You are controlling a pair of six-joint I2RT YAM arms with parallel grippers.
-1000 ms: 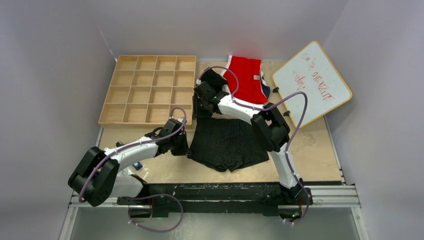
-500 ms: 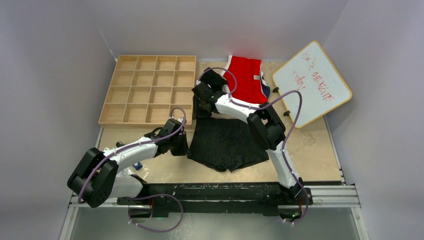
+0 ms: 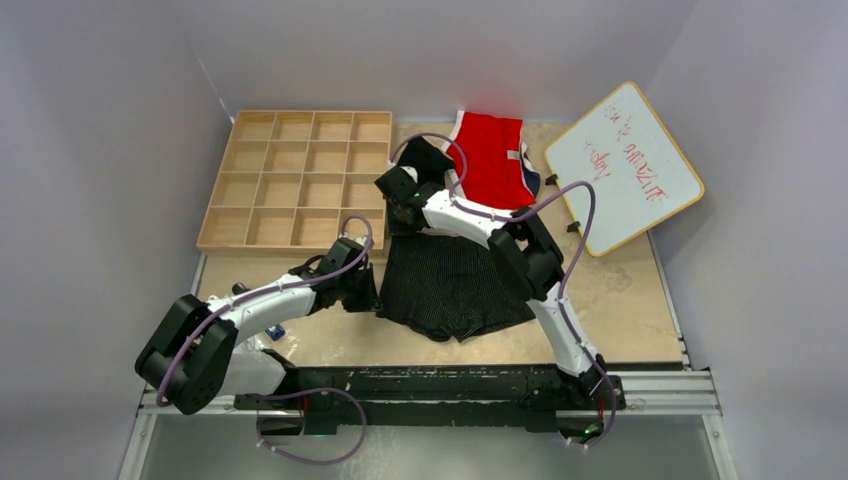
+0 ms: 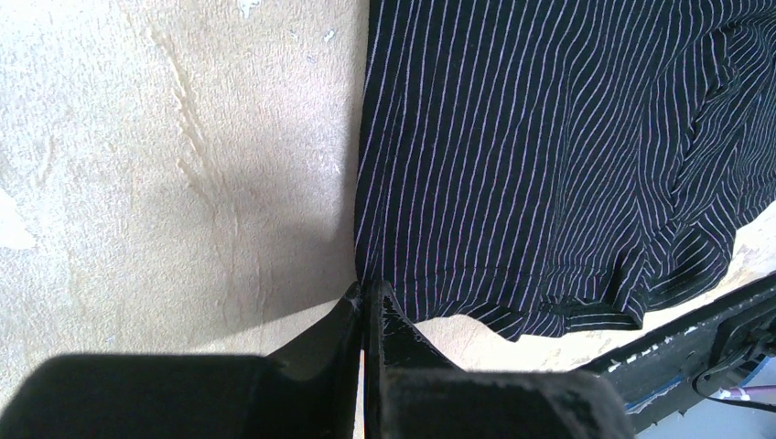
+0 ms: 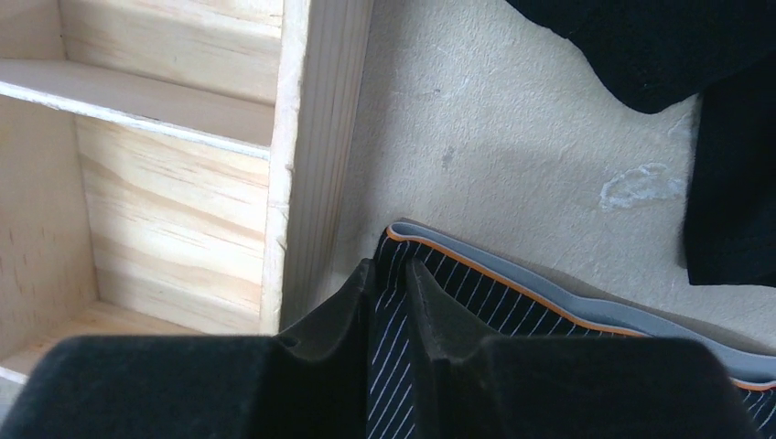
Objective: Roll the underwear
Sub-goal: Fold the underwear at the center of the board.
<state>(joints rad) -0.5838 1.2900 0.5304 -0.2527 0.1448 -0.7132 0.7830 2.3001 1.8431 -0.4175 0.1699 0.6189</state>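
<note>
The striped black underwear (image 3: 455,285) lies flat on the table in front of the arms. My left gripper (image 3: 376,300) is shut on its near left corner; in the left wrist view the fingertips (image 4: 366,294) pinch the hem of the cloth (image 4: 549,137). My right gripper (image 3: 400,226) is closing on the far left corner at the waistband. In the right wrist view its jaws (image 5: 392,271) are closing on the striped cloth just below the grey, orange-edged waistband (image 5: 549,299). A second piece of plain black fabric (image 5: 659,46) lies beyond it, mostly hidden.
The wooden grid tray (image 3: 232,180) stands at the back left, its wall (image 5: 316,155) right beside my right gripper. The red briefs (image 3: 495,160) lie at the back centre. A whiteboard (image 3: 625,165) leans at the back right. A metal rail (image 3: 450,385) runs along the near edge.
My right gripper has shifted a little to the left and down, and is closing on the waistband corner. The left gripper has stayed in place.
</note>
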